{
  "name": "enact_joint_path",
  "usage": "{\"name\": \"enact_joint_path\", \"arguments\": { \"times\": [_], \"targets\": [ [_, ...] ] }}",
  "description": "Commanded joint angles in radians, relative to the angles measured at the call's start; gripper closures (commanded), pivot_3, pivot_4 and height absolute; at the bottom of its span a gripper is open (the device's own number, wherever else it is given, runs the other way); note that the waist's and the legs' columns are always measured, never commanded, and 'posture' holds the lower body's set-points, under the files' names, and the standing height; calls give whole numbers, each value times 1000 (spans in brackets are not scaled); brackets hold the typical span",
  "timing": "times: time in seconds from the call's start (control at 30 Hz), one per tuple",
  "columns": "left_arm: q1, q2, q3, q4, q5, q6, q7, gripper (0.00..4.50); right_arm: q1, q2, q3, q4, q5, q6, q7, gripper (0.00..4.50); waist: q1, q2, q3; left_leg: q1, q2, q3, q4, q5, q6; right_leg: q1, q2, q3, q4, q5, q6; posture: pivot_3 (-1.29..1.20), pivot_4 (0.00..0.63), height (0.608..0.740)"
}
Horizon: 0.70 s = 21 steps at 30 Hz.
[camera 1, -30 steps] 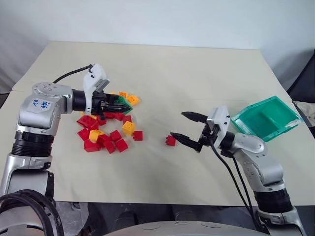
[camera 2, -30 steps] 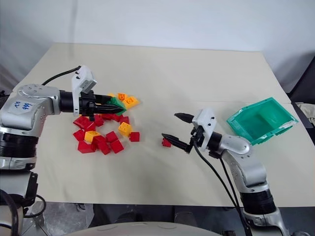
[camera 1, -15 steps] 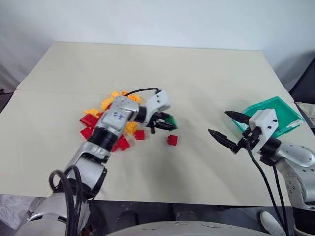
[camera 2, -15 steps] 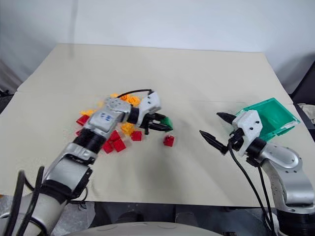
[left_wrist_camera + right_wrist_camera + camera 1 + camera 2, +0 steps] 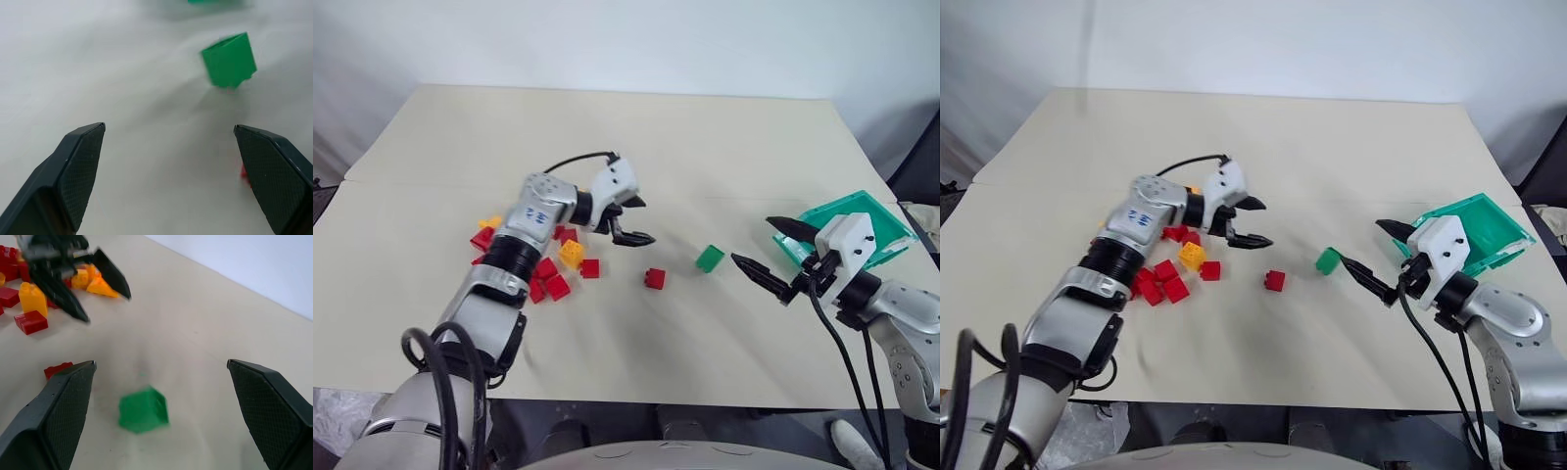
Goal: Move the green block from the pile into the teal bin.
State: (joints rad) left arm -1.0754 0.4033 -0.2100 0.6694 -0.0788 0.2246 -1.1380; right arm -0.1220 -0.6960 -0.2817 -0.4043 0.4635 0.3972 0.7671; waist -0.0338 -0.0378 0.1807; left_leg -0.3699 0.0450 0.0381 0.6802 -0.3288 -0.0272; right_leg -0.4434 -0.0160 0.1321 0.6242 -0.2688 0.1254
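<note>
Now the green block (image 5: 710, 258) lies loose on the desk (image 5: 636, 147), well clear of the pile (image 5: 543, 264) and between the two grippers, just ahead of the right gripper's lower fingertip. The left gripper (image 5: 628, 220) hovers beside the pile with its jaws spread wide and nothing between them. The right gripper (image 5: 771, 257) also stands with its jaws wide apart and empty, pointing toward the block, with the teal bin (image 5: 876, 217) just behind it at the desk's right edge.

The step in hand looks like a set-down by the left arm, which has just let the block go. To pick it up well afterwards, the right gripper should probably come down so that the block sits squarely between the two fingers, as the right wrist view nearly frames it, then close on flat opposite faces, not on a corner, since the small brick could skid or twist on the smooth top. A lone red brick (image 5: 654, 278) lies near the block and should be left alone.

The desk is a plain cream surface with a faint seam across it, set against a pale wall; a dark object stands beyond the right edge.
</note>
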Motion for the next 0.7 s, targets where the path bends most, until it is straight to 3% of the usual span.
{"name": "enact_joint_path", "arguments": {
  "times": [0.03, 0.17, 0.3, 0.43, 0.63, 0.7],
  "targets": [
    [103, 95, 74, -185, -97, 73, -103, 23, 6, -44, -35, 14, 14, 6, 29, 0, -3, 1, 0, 0, 1, 0, 0, -1, 1, 0, 0, 1, 0, 0, 0, 0, 150, 740],
    [264, 210, 149, -365, -211, 150, -204, 23, 67, -108, -105, 14, 21, 36, 55, 0, 4, 2, 1, 0, 2, 0, 0, -1, 2, -1, 1, 0, 2, -1, -2, 0, 150, 740],
    [428, 306, 248, -467, -293, 197, -222, 23, 234, -210, -312, -60, 82, 190, 114, 0, 14, 2, 1, -1, 2, 0, 1, -1, 2, -1, 0, 0, 0, -1, -2, 0, 150, 740],
    [486, 318, 293, -545, -346, 240, -184, 23, 283, -257, -384, -103, 119, 266, 120, 0, 8, 2, 1, 1, 2, 0, 2, -2, 2, 1, 0, 0, 0, -1, -1, 0, 150, 740],
    [523, 302, 360, -571, -402, 233, -125, 23, 127, -300, -243, -72, 185, 398, 79, 0, -13, 1, 1, 3, 2, 1, 3, -2, 3, 1, 2, 2, 1, 1, -1, 0, 150, 740],
    [541, 292, 391, -585, -442, 264, -99, 23, 1, -291, -99, -31, 163, 395, 92, 0, -25, 2, 2, 3, 3, 1, 3, -2, 3, 1, 3, 3, 2, 1, -1, 0, 150, 740]
  ]
}}
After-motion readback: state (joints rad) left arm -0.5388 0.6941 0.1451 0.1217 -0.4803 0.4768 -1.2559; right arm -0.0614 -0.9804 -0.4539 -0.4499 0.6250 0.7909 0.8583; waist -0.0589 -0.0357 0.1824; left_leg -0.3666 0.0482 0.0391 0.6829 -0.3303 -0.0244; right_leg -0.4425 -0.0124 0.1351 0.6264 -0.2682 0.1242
